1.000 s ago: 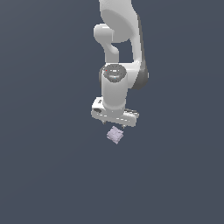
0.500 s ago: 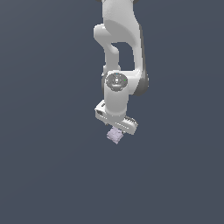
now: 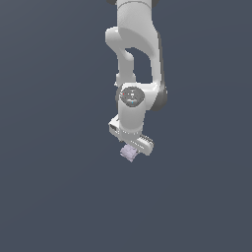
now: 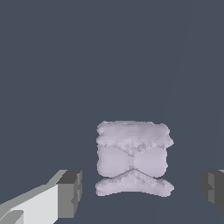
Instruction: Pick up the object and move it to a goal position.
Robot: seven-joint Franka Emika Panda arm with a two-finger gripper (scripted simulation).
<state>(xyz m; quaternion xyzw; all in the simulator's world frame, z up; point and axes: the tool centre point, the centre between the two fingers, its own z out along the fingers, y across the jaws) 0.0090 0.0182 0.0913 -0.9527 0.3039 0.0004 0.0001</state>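
The object (image 3: 129,153) is a small pale lavender-grey lumpy block lying on the dark grey floor. In the exterior view it shows just under the white hand of the arm. My gripper (image 3: 131,148) points down over it. In the wrist view the object (image 4: 133,155) lies between the two dark fingertips, one finger (image 4: 70,193) on one side and the other finger (image 4: 214,188) on the other. There is a gap on each side. My gripper (image 4: 142,190) is open and straddles the object without touching it.
The white arm (image 3: 135,59) rises from the hand to the top edge of the exterior view. The plain dark grey floor (image 3: 54,187) fills the picture all around.
The hand has turned about its vertical axis and come down a little closer over the object. The object has not moved.
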